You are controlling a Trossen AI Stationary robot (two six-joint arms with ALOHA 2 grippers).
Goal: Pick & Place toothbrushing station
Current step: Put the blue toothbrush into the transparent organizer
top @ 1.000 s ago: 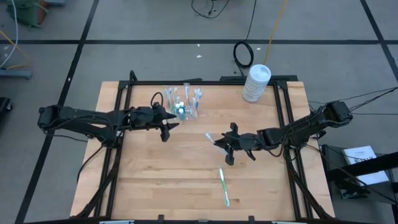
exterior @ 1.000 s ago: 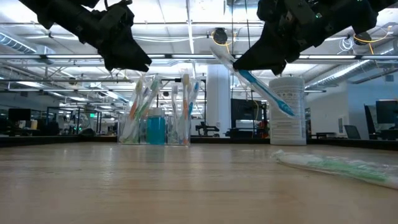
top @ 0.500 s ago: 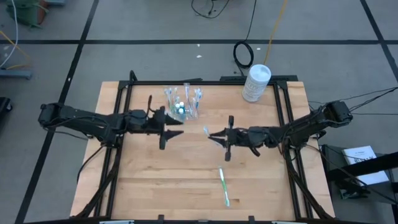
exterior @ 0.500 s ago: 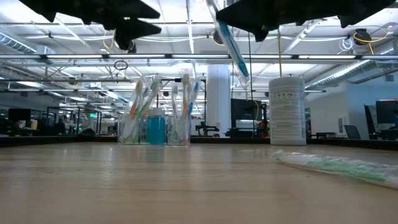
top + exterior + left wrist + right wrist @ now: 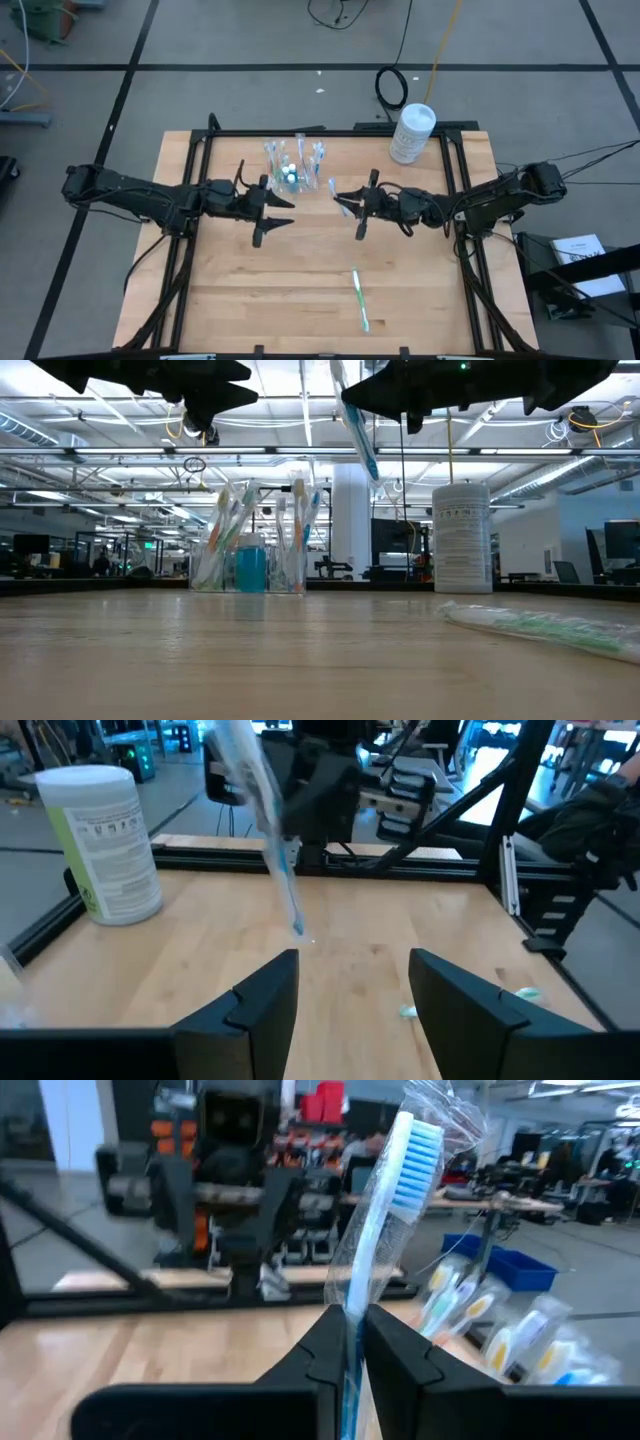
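1. Wooden worktop (image 5: 260,280) with a black frame carries the clear holder (image 5: 293,167) of toothbrushes near its far edge, left of the middle.
2. Right pincer (image 5: 352,203) hangs in the air just right of the holder, clamped on a wrapped blue toothbrush (image 5: 392,1200) pointing up.
3. Left pincer (image 5: 270,203) hangs in front of the holder, jaws apart, holding nothing.
4. White tub (image 5: 411,133) stands at the far right corner.
5. Green wrapped toothbrush (image 5: 360,300) lies toward the near edge.
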